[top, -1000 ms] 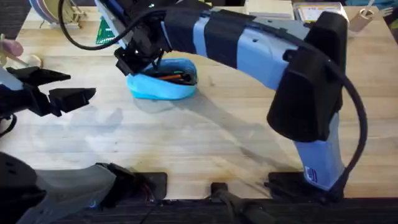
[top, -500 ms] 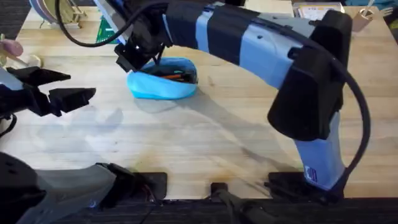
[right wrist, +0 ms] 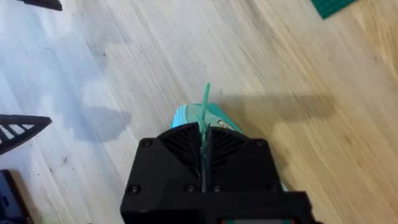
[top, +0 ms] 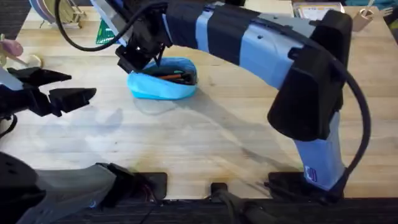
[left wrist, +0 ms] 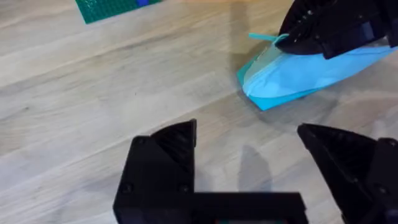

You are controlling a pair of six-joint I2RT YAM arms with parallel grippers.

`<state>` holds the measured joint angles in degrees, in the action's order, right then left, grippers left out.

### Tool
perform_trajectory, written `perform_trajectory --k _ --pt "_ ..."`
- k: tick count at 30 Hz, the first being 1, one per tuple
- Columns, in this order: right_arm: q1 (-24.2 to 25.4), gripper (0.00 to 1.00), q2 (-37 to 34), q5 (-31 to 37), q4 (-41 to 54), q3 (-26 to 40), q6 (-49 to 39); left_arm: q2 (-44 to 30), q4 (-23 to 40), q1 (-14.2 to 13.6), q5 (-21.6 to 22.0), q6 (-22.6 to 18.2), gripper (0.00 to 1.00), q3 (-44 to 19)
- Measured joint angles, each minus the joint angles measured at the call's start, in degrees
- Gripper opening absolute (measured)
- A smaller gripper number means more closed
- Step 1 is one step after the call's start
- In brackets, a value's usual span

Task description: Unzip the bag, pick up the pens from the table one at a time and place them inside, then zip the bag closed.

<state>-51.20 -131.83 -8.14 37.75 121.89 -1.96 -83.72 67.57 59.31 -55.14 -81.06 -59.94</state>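
- Barely shifted over the last half second: right black two-finger gripper [top: 142, 55] parked at the same far-left end of the small light-blue soft fabric pouch [top: 163, 79], after rising a touch in the half second before that.
- Clamped tight now, fingers pressed together on a thin teal zipper pull tab [right wrist: 204, 109] that sticks up between them in the right wrist view.
- Just under that grip: pouch lying on the large light wooden tabletop [top: 224, 130], mouth gaping along the top, zipper not yet run shut.
- Tucked inside the opening: slim orange and dark pens [top: 173, 76], lying lengthwise.
- Further out, on the near left: left black gripper [top: 62, 87] hanging above bare wood, fingers spread wide and holding nothing, well apart from the pouch.
- Seen from the left wrist: pouch end [left wrist: 280, 78] with the right gripper [left wrist: 292, 38] perched on it.
- Judged progress: unzipping done, loading apparently done too, since no loose pen to be spotted on the visible wood.
- Left to do: drag the pull along the full length to close, likely with the free gripper pinning the pouch so the fabric does not simply slide along.
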Motion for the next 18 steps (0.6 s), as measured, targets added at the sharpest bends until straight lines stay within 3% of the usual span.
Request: perform_trajectory --k 4,10,18 --pt "0.0 0.031 0.0 0.0 -0.5 0.0 0.0 0.0 -0.4 0.0 -2.3 -1.1 0.994 0.0" --pt "0.0 0.031 0.0 0.0 -1.5 0.0 -0.3 0.0 -0.4 0.0 -6.9 -6.0 0.994 0.0" --pt "0.0 0.032 0.0 0.0 -2.1 0.0 -1.5 0.0 -0.3 0.0 -9.2 -12.1 0.994 0.0"
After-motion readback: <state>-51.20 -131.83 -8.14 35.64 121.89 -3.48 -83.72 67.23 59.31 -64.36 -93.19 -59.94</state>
